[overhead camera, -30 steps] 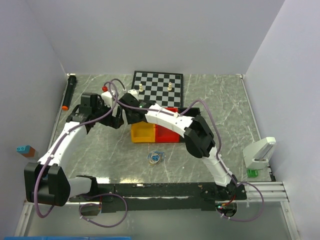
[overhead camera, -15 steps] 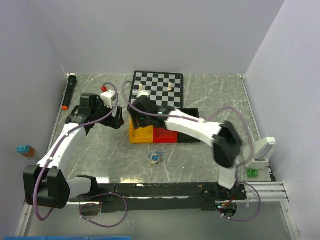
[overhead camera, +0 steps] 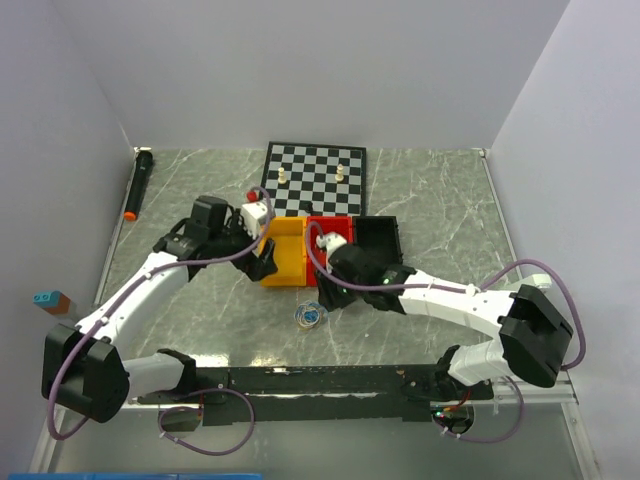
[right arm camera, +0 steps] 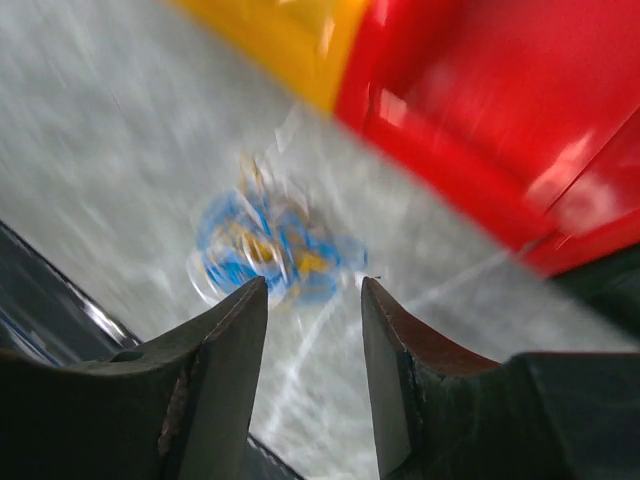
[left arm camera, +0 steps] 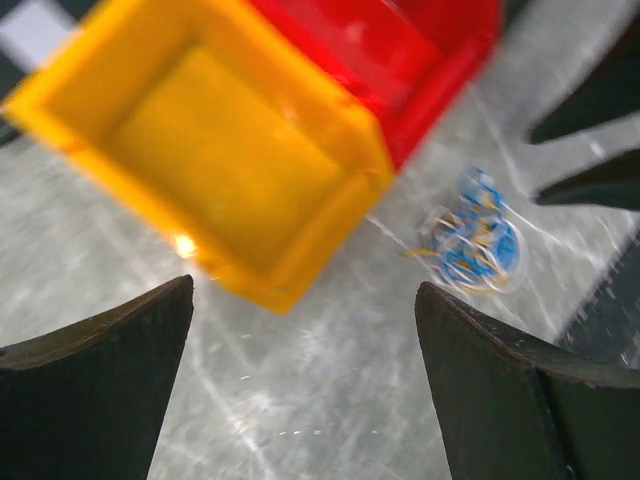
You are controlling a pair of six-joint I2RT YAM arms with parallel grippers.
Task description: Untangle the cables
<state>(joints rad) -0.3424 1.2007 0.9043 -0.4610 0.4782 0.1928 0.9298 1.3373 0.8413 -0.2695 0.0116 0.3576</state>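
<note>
A: Left gripper (left arm camera: pixel 302 300)?
B: Spread wide, nothing between the fingers (left arm camera: pixel 95 385). It hangs over the marble table (overhead camera: pixel 200 300), at the 8 o'clock corner of the yellow bin (overhead camera: pixel 283 255).

A: Right gripper (right arm camera: pixel 312 290)?
B: Jaws parted with a narrow gap and nothing clamped. The wrist shot is blurred, but the gap shows bare table.

A: Where are the cables (overhead camera: pixel 309 315)?
B: One small knotted clump of blue, orange-yellow and whitish curls, lying flat on the table. From above it sits at 6 o'clock of the seam between the yellow bin and the red bin (overhead camera: pixel 330 232), near them but not touching.

A: And relative to the grippers?
B: The right gripper is at about 1 o'clock of the clump, close by. In its wrist view the clump lies just past the fingertips, toward 11 o'clock. I can't tell whether they touch. The left gripper is at 11 o'clock of the clump, and they are apart.

A: Are the bins loaded?
B: Yellow shows a bare floor. The arm partly hides the red one.

A: Anything else?
B: A black bin (overhead camera: pixel 380 235) touches the red bin at its 3 o'clock. A chessboard (overhead camera: pixel 315 160) with two pale pieces (overhead camera: pixel 283 177) sits at 12 o'clock of the bins. A black marker (overhead camera: pixel 138 183) with an orange tip lies along the 9 o'clock edge of the table.
</note>
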